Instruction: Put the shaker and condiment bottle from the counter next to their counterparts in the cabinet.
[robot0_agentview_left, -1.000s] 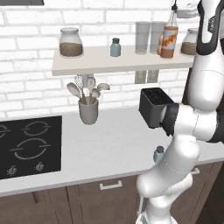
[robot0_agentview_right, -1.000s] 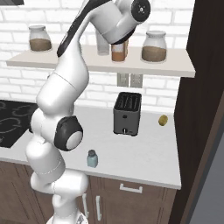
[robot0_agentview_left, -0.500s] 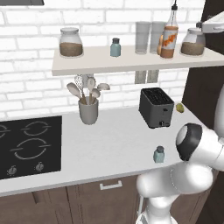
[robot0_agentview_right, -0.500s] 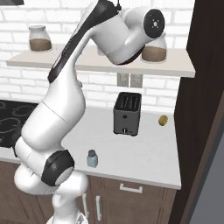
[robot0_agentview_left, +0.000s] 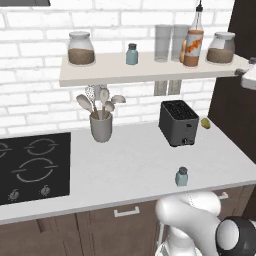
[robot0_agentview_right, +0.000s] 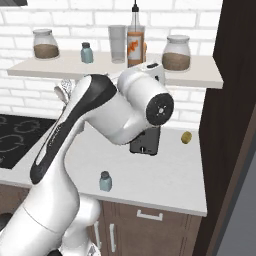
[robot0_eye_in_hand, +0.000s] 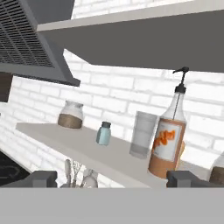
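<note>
Toaster (robot0_agentview_right: 146, 143) at centre of right base view mostly hidden behind white arm. Squat orange bottle (robot0_agentview_left: 183, 50) barely peeking from behind condiment bottle (robot0_agentview_left: 193, 44). Right-hand jar (robot0_eye_in_hand: 217, 169) cut by frame edge.

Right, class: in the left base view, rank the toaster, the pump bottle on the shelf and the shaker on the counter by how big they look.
1. Toaster, largest.
2. Pump bottle, tall but slim.
3. Shaker, clearly smallest, though nearest the camera.
</note>
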